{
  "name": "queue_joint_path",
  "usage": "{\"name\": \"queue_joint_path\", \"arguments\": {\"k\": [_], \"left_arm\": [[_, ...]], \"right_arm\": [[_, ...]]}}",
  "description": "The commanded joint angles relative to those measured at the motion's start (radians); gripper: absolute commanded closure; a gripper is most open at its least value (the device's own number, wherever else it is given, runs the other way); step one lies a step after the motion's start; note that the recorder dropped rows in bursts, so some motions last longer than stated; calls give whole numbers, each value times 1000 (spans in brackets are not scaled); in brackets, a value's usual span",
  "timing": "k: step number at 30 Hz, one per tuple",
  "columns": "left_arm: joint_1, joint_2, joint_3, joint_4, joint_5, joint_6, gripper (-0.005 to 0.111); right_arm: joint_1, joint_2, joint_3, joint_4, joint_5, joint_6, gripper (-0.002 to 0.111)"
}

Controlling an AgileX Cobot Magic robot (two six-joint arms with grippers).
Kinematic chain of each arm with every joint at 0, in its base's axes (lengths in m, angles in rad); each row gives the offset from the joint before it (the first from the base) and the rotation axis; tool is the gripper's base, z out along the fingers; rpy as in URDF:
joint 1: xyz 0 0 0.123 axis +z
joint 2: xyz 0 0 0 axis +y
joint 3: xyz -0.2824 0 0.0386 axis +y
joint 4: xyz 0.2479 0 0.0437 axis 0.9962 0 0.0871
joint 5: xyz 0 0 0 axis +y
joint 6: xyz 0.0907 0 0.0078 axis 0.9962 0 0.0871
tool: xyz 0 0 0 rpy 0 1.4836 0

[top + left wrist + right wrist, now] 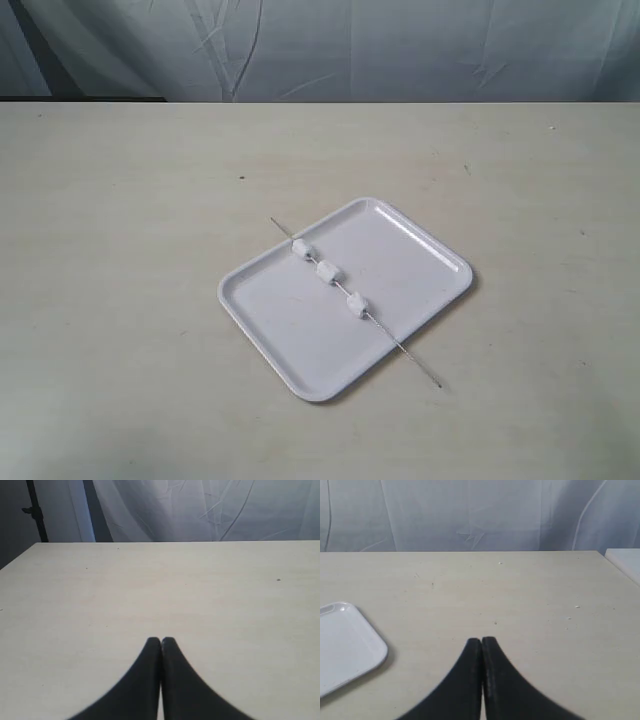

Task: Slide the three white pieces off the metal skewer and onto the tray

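The glossy white tray (280, 315) lies near the table's middle. Across it runs the thin metal skewer (405, 350), both ends jutting past the rim. Threaded on the skewer are the three white pieces: one (302, 248) near the far end, one (327, 271) in the middle, one (356, 303) nearer the front. Neither arm shows in the exterior view. My left gripper (161, 640) is shut over bare table, nothing between its fingers. My right gripper (481, 639) is shut too, with a corner of the tray (345, 645) off to its side.
The pale table (120, 300) ends at a far edge, with a wrinkled grey-white curtain (330, 50) hanging behind. A dark stand (36, 510) rises beyond one far corner. A white surface (626, 560) shows past the table's edge in the right wrist view.
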Motion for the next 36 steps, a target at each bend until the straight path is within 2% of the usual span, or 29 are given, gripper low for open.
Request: {"name": "queue_joint_path", "arguments": {"k": [1,13,22,32,36], "left_arm": [[5,-5,1,0,-9,0,107],[5,-5,1,10,-9,7,107],[5,-5,1,222,-9,8,107],[5,-5,1,320,-36,8,107],[5,-5,1,431,-76,8,107]], "right_arm": [[-4,-6,2,1,-8,-3,109],[-4,-6,2,-7,-10,-3,109],[-4,-6,2,-29,-16,-3,109],[-4,-6,2,-35,-347,-5,109],[-4,-6,2,-35,-373,-5,109]]}}
